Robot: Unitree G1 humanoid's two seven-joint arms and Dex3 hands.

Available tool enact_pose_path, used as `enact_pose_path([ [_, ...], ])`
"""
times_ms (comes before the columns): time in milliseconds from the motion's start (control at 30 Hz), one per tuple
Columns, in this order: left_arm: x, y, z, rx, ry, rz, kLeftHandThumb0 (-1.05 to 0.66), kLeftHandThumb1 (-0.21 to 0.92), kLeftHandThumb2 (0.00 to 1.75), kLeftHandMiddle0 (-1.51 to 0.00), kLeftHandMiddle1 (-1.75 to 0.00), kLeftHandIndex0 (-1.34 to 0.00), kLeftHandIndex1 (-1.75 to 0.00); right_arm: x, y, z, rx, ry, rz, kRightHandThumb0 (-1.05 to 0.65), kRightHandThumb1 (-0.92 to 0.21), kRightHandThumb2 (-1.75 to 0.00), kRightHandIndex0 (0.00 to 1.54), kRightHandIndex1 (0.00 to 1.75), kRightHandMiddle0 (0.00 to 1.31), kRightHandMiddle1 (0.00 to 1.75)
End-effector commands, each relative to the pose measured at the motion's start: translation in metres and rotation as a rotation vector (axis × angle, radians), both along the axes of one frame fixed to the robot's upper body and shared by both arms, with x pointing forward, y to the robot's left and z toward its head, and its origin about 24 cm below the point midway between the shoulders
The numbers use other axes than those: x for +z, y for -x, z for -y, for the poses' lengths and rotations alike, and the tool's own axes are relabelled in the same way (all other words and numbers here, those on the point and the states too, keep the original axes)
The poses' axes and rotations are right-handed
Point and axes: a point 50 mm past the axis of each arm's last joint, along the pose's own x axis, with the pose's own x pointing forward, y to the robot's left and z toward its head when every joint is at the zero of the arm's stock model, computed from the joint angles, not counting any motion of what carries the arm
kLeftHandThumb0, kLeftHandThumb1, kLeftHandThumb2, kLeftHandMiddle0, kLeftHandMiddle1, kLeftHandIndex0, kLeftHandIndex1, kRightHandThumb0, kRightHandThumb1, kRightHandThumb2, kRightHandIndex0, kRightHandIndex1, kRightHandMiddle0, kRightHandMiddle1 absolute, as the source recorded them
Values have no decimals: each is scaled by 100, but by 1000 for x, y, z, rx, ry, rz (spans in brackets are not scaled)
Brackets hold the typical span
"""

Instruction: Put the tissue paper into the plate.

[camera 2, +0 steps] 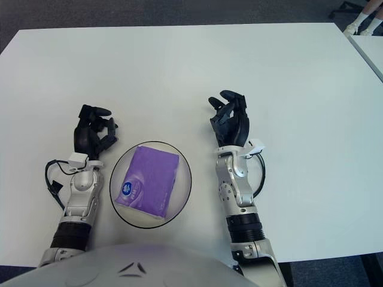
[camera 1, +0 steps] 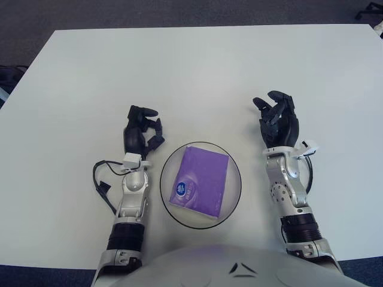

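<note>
You are looking down on a plain white table (camera 1: 197, 66) that fills most of the frame, with a strip of dark grey carpet (camera 1: 179, 12) along the top edge. In the upper right corner of the right eye view you can see the corner of a second white table (camera 2: 372, 51) and the feet of a chair base (camera 2: 353, 9) beyond it.

The purple tissue pack (camera 1: 200, 180) lies flat inside the round clear plate (camera 1: 234, 164) at the lower centre of the frame, its printed round label toward the lower left.

Your left hand (camera 1: 142, 130) sits just to the upper left of the plate, fingers curled inward and holding nothing. Your right hand (camera 1: 277, 119) is to the upper right of the plate, apart from it, palm facing you with the fingers loosely bent and spread, also holding nothing. A black cable (camera 1: 103, 179) loops beside the left forearm, and the robot's grey torso (camera 1: 239, 266) shows at the bottom edge.
</note>
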Motion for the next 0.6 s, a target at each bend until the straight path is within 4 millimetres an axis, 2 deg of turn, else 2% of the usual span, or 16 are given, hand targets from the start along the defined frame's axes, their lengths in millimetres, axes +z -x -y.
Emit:
enact_pose_path([
  [0,-53,32,-7,28,6,-264,-38,67,88,-56,-175,-34,-175,-3,3,-7,6,-89,-57,-37,-72,-112,32,134,22,167],
  [33,-53,32,-7,29,6,-263,-38,67,88,-56,-175,-34,-175,-3,3,-6,8,-92,-63,-37,-75,-97,36,133,24,170],
  [100,-53,33,-7,33,3,-262,-38,67,88,-55,-175,-35,-175,-5,4,-7,13,-89,-81,-37,-77,-84,38,131,25,172],
  [333,-52,33,-7,41,0,-263,-38,66,88,-54,-175,-35,-175,-23,3,-5,18,-38,-177,-38,-67,-89,51,132,34,174],
  [567,-53,34,-8,50,4,-265,-39,64,91,-54,-175,-36,-175,-32,3,-8,20,-3,-209,-39,-64,-92,55,135,37,175],
])
